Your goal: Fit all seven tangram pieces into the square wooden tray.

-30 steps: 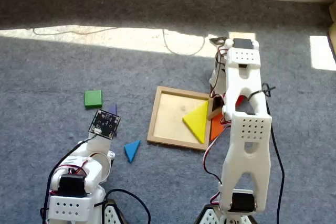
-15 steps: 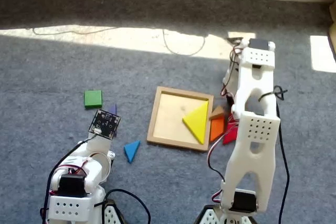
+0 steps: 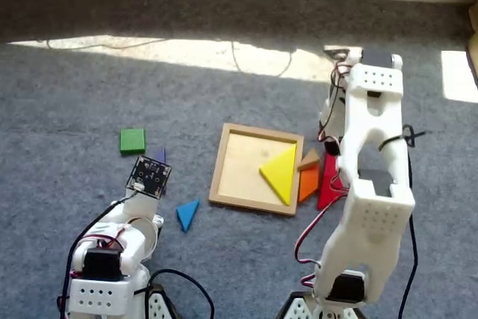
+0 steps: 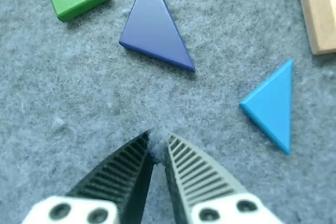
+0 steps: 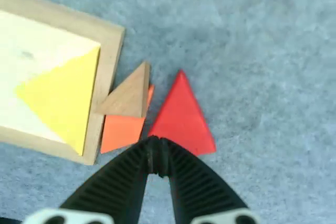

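now right tool (image 5: 157, 166) pressed together, empty, tips just beside red triangle (image 5: 182, 116); left tool (image 4: 157, 142) likewise together, empty.

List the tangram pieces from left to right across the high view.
green square → dark blue triangle → light blue triangle → yellow triangle → orange piece → red triangle
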`<act>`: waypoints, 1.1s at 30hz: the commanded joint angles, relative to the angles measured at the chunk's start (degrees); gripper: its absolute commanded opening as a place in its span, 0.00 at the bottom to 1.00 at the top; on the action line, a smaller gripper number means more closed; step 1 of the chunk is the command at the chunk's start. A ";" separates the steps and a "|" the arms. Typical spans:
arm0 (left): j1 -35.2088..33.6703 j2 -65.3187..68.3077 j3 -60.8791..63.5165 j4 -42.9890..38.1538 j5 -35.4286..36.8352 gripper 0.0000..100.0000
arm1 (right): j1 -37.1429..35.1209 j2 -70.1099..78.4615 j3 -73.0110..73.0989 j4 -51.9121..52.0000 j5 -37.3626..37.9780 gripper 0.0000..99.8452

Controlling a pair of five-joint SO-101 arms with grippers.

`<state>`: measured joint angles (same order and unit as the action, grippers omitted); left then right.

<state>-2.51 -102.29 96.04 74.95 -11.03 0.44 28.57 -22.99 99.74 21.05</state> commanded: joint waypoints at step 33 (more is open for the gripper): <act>-0.66 -0.66 1.19 0.18 0.09 0.01 | -0.04 -27.91 57.10 -45.23 -19.78 0.33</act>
<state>-2.51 -102.29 96.04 74.95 -11.03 0.00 1.41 34.33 55.69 2.07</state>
